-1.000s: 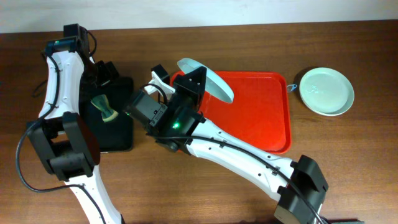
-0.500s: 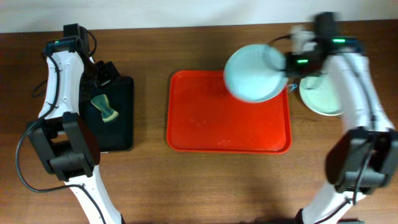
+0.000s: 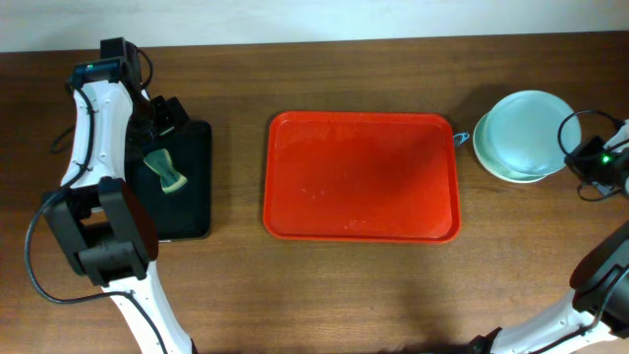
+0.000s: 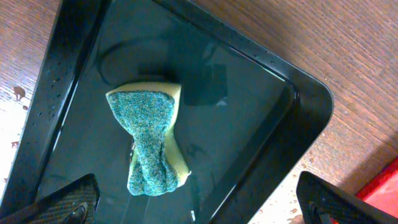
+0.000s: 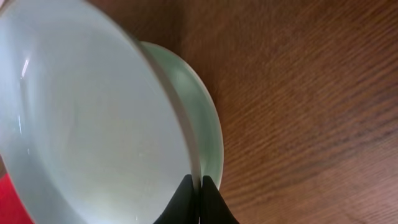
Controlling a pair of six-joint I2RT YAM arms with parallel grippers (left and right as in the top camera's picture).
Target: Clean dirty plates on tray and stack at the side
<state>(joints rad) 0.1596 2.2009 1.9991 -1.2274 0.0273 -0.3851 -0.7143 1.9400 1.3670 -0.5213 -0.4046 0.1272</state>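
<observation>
Table (image 3: 324,285) first: bare wood w/ nothing to stop a plate that slides off the pile, and the pile sits near the right edge, so a slip there prob. means a drop.

Red tray (image 3: 364,177) is mid-table w/ no plates left on it. It's just beside the pile, and if the right arm swings back low it could clip the tray rim.

Black tray (image 4: 249,112) is far left, wet inside, and we see no risk from it for now.

Top plate (image 3: 529,120) is the main worry. It lies over the lower plate (image 3: 491,163) but off-centre, shifted toward the far right, and in the wrist view its near rim looks lifted, not seated. Let go like this and we think it could skid, clatter or end up lopsided. We can't tell whether more than one plate lies under it.

Sponge (image 4: 149,137) lies in the black tray, squeezed narrow in the middle, touching nothing else.

Right gripper (image 5: 199,194) is pinched tight on the top plate's rim, a thin edge grip. If it pulls sideways before the fingers part, the whole pile could drag w/ it.

Left gripper (image 4: 199,208) hangs over the sponge, fingers spread wide, holding nothing. Low risk unless it dips and bumps the tray wall.
</observation>
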